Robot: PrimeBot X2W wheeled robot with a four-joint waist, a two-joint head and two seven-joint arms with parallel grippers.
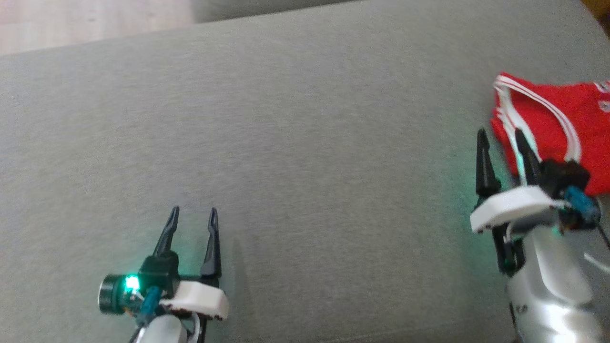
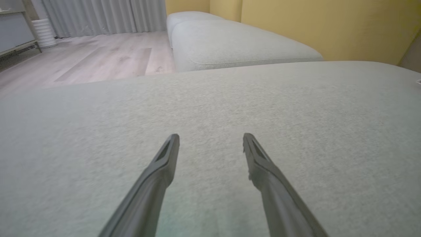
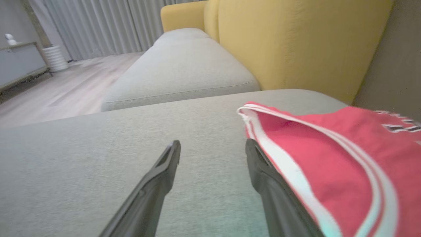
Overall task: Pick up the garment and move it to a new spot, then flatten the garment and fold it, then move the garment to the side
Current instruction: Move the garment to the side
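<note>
Left gripper sits low left over the bare grey cushion, jaws wide, nothing between them. Well apart, the right gripper is at far right, jaws also wide, empty. Red garment with white stripes lies bunched on the cushion's right side, just right of that gripper. Its striped edge meets the garment-side finger; touching or overlapping, cannot tell. Garment runs out of frame rightward, so long axis unclear. Right arm is far nearer, so the next grasp looks like its job.
</note>
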